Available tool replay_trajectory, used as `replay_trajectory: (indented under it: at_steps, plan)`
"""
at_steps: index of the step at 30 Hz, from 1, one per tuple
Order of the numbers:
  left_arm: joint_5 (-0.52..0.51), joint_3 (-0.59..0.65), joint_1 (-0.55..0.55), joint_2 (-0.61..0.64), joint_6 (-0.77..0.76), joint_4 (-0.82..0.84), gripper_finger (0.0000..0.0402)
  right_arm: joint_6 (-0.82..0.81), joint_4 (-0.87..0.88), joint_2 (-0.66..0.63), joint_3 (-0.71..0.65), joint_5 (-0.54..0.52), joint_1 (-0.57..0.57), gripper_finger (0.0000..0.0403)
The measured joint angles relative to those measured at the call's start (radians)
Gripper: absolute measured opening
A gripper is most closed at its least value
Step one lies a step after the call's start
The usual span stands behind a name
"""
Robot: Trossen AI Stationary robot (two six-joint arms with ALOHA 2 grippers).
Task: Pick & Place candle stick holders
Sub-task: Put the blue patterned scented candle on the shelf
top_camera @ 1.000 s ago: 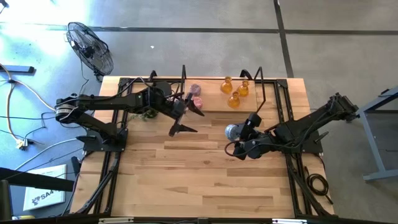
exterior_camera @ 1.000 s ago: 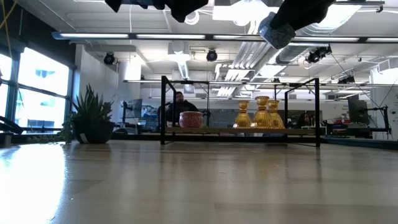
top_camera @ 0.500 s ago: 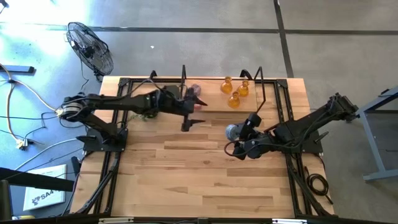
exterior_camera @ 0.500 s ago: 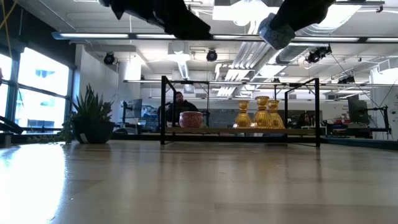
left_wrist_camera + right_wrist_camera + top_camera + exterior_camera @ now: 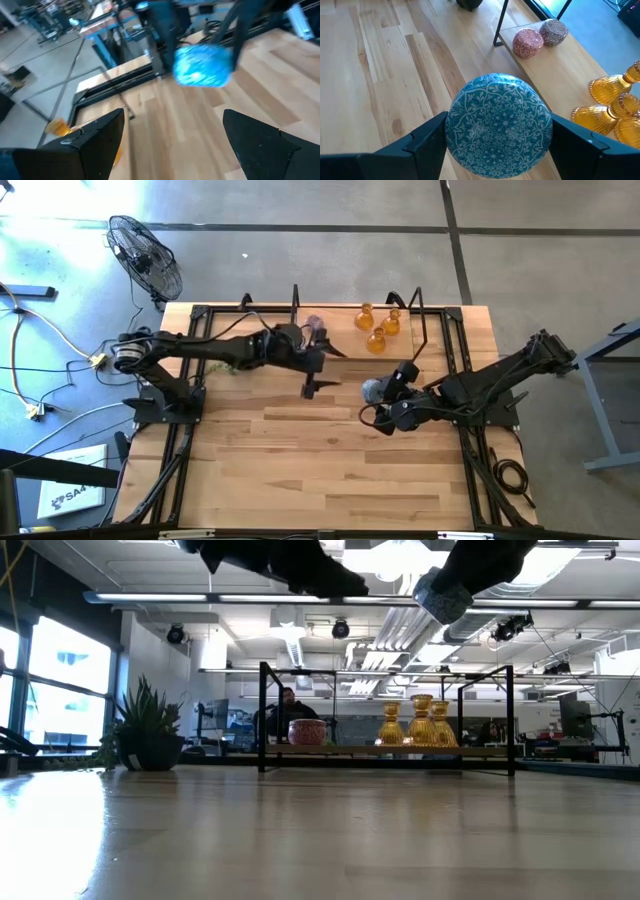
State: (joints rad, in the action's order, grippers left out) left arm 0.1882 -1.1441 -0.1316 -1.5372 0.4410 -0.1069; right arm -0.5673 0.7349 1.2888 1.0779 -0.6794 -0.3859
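We log the right gripper [image 5: 495, 145] clamped on the light blue holder [image 5: 498, 125], raised over mid-table. The left gripper [image 5: 318, 365], jaws wide and empty, hangs near two pink holders [image 5: 540, 37]. Three amber holders [image 5: 377, 327] stand far right.

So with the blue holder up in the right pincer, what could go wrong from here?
1. The right pincer grips the round blue holder only at its sides, above the table; it might slip and drop.
2. The left pincer, open, hangs close in front of the blue holder; the arms could collide.
3. The amber holders stand tightly clustered on the shelf, with the pink holders nearby; setting down beside them could knock one over.
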Motion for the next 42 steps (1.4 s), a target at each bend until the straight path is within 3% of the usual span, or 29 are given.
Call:
replay_trajectory:
  at_steps: [9,13,22,28,42]
  plan:
    - [-0.030,-0.054,0.083,-0.036,0.009,0.072,0.0335,0.007,-0.007,0.000,0.000,-0.002,0.000,0.0280]
    - [-0.094,-0.117,0.115,-0.093,0.055,0.120,0.0335,0.008,-0.013,0.001,0.000,0.001,0.000,0.0280]
    - [-0.099,-0.286,0.118,-0.204,0.025,0.210,0.0335,0.010,-0.015,0.001,0.000,0.009,0.001,0.0280]
    - [-0.040,-0.301,0.119,-0.210,0.022,0.222,0.0335,0.019,-0.016,0.001,0.000,0.010,0.001,0.0280]
    - [-0.075,-0.301,0.119,-0.218,-0.001,0.204,0.0335,0.026,-0.019,0.001,0.000,0.017,0.002,0.0280]
